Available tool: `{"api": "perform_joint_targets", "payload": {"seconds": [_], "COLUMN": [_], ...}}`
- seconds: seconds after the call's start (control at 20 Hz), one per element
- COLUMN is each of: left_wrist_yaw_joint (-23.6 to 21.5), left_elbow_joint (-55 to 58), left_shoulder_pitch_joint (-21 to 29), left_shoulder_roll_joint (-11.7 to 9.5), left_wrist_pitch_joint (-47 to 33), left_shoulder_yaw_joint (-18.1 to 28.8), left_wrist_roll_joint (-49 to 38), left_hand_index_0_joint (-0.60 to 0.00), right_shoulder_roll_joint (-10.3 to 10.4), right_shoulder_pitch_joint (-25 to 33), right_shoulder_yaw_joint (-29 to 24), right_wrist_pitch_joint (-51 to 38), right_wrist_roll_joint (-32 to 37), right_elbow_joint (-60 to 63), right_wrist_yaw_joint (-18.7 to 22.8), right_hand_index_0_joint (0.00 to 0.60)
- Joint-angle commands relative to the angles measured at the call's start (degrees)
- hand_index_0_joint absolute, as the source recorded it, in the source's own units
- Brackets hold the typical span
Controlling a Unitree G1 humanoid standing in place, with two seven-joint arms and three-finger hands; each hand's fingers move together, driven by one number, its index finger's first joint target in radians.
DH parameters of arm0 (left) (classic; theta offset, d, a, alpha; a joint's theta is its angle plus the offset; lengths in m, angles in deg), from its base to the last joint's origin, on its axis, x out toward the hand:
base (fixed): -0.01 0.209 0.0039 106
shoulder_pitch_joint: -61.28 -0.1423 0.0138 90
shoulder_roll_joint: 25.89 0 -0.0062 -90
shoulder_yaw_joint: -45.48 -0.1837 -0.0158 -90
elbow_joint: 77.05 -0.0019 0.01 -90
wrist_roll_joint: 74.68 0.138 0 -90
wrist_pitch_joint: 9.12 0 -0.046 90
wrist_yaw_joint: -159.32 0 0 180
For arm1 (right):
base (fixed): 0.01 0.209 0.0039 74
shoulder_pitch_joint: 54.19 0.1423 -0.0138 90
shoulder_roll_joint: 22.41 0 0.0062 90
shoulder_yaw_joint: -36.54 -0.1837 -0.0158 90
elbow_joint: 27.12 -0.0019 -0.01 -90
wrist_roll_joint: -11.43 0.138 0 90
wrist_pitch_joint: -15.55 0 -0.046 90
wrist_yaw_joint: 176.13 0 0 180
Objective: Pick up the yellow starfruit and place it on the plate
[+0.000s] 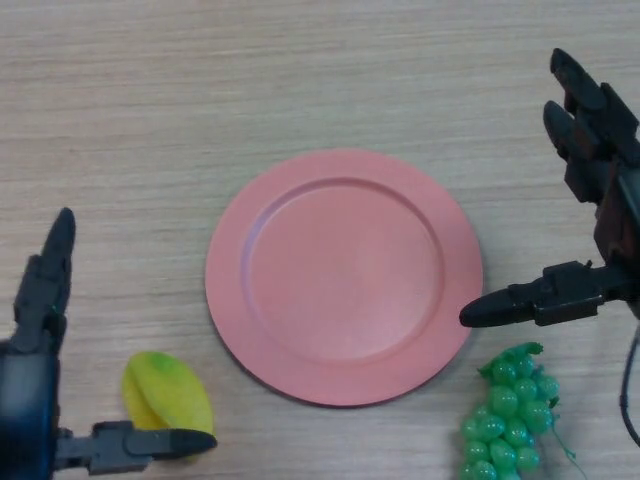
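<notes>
The yellow starfruit [166, 392] lies on the table at the lower left, just left of the pink plate [344, 276], which is bare. My left hand [40, 300] sits beside the fruit at the left edge, open, with its thumb [150, 444] stretched out just below the fruit and its fingers pointing away on the fruit's left. My right hand [590, 130] hangs open at the right edge, its thumb [530, 302] reaching toward the plate's right rim.
A bunch of green grapes [510, 412] lies at the lower right, just below my right thumb and close to the plate's lower right rim. The wooden table top [200, 90] stretches away behind the plate.
</notes>
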Motion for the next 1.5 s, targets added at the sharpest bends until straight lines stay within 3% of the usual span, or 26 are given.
{"api": "perform_joint_targets", "payload": {"seconds": [0.05, 0.5, 0.65, 1.1, 1.2, 1.35, 1.45, 1.5], "left_wrist_yaw_joint": [-5.7, -15.7, -15.2, -14.2, -12.2, -9.1, -3.8, -3.0], "left_elbow_joint": [-0.8, -13.5, -15.1, -15.2, -14.3, -13.3, -12.6, -12.7], "left_shoulder_pitch_joint": [-0.3, -0.5, 0.1, -0.2, -0.7, -1.0, -0.7, -0.8], "left_shoulder_roll_joint": [-1.5, -1.5, -1.5, -1.5, -1.5, -1.5, -1.5, -1.6], "left_wrist_pitch_joint": [-11.4, -14.2, -11.6, -7.3, -4.4, -1.5, 0.7, -0.1], "left_shoulder_yaw_joint": [0.6, -4.6, -5.4, -5.5, -5.6, -5.6, -5.2, -5.0], "left_wrist_roll_joint": [4.3, 10.6, 5.2, 1.3, -2.9, -6.1, -9.5, -8.8], "left_hand_index_0_joint": [0.000, 0.000, 0.000, 0.000, 0.000, -0.399, -0.600, -0.600], "right_shoulder_roll_joint": [-0.4, -0.3, -0.4, -0.2, -0.1, -0.1, -0.1, -0.1], "right_shoulder_pitch_joint": [1.8, 0.3, 0.1, 0.0, 0.0, -0.1, -0.1, -0.1], "right_shoulder_yaw_joint": [-1.1, -1.5, -1.4, -0.9, -0.8, -0.6, -0.5, -0.4], "right_wrist_pitch_joint": [-7.9, -5.8, -5.5, -5.0, -4.5, -4.2, -3.5, -3.2], "right_wrist_roll_joint": [0.2, 1.7, 1.2, 1.0, 1.2, 1.0, 1.0, 0.9], "right_elbow_joint": [-3.5, -7.0, -7.8, -8.0, -8.1, -8.2, -8.4, -8.5], "right_wrist_yaw_joint": [1.3, 1.7, 1.8, 2.0, 2.0, 1.7, 1.4, 1.4], "right_hand_index_0_joint": [0.000, 0.000, 0.000, 0.000, 0.000, 0.000, 0.000, 0.000]}}
